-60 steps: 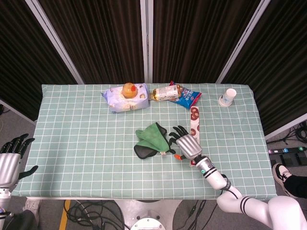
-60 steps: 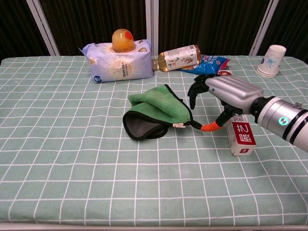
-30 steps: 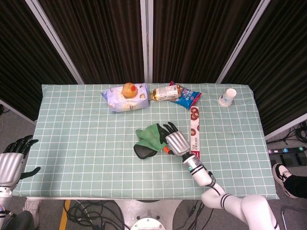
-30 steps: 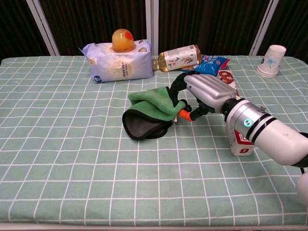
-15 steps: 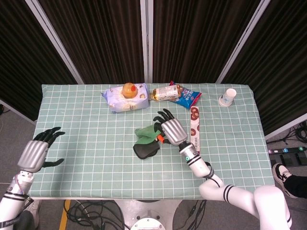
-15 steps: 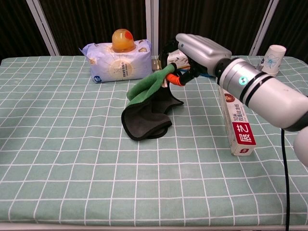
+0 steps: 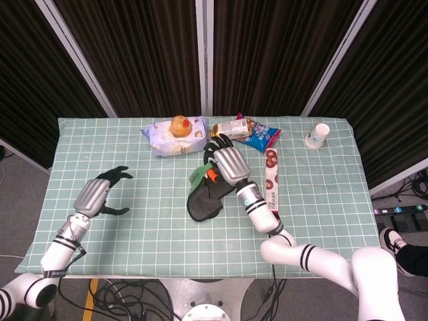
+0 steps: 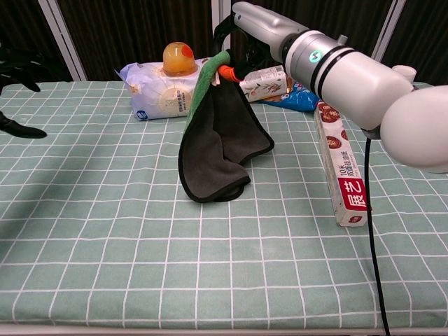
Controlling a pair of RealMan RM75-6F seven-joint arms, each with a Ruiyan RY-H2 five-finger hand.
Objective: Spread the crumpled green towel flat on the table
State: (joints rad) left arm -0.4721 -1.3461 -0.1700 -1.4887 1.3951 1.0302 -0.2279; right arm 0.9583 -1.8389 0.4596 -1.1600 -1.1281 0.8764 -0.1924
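Since half a second ago the crumpled green towel with the dark grey underside (image 8: 220, 133) has risen higher, now hanging from the right hand (image 8: 241, 31), whose fingers pinch its top edge while its lower fold rests on the green checked tablecloth (image 8: 105, 210). The left hand (image 7: 100, 194) has swung in over the table, fingers spread and holding nothing. To spread it well, I'd judge the left hand should catch a hanging corner and draw it sideways, clear of the lavender pack of wipes and long red-and-white box (image 8: 339, 164).
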